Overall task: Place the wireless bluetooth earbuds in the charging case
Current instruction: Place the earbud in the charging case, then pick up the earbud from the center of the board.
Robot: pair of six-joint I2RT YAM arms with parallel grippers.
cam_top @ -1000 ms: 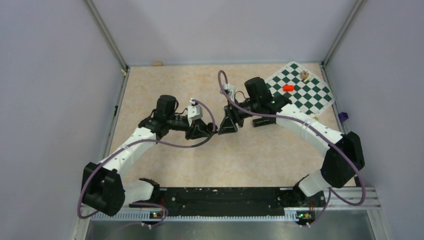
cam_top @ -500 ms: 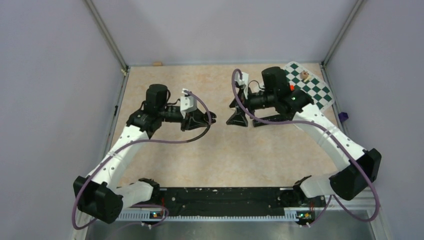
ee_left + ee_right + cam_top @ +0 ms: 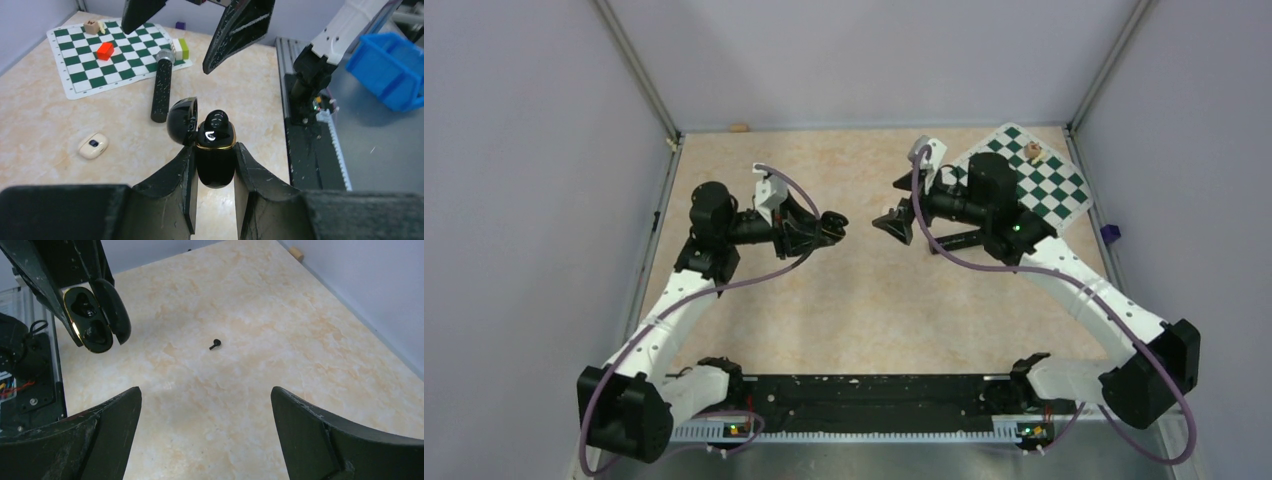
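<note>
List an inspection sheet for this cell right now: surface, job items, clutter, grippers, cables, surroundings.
Surface: beige marbled tabletop, no spills seen.
Job's things: glossy black charging case, lid open, held off the table; one tiny black earbud loose on the tabletop; a second bud seems seated in the case.
Clutter: green-and-white chessboard mat carrying a red block; black cylinder with silver tip; cream lump.
Grippers: left gripper shut on the case; right gripper open, empty, facing the case.
Cables: purple cables looped at both wrists, no snag seen.
Surroundings: lilac walls; blue bin beyond the table.
</note>
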